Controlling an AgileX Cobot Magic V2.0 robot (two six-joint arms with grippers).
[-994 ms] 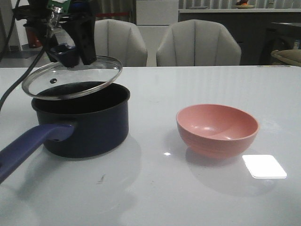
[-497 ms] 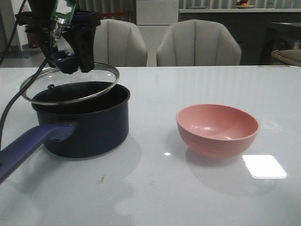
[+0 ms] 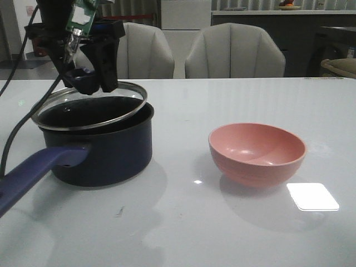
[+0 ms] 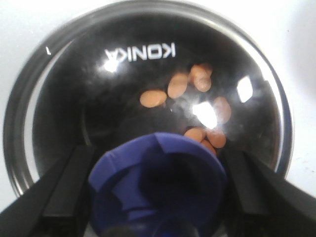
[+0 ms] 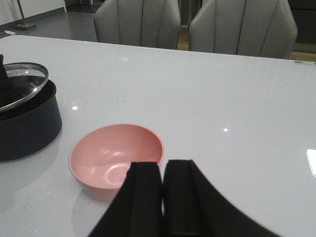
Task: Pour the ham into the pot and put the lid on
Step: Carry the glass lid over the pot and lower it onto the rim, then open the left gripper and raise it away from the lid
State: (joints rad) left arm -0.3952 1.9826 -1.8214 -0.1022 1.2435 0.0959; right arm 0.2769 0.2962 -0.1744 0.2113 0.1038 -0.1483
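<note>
The left pincer (image 3: 92, 83) is clamping the lid (image 3: 89, 108) by its knob, tilted over the pot (image 3: 97, 142) near the desk's left edge; ham (image 4: 197, 96) is lying inside; covering is underway, needing levelling and lowering; the right pincer (image 5: 163, 170) is sitting closed, empty.

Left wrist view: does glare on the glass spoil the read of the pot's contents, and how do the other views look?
Left wrist view: bright reflections on the lid wash over some ham, yet the pieces stay readable; the knob is blurred. Front view: a glare patch on the table, dim background. Right wrist view: the bowl is sharp, the fingers soft.
</note>
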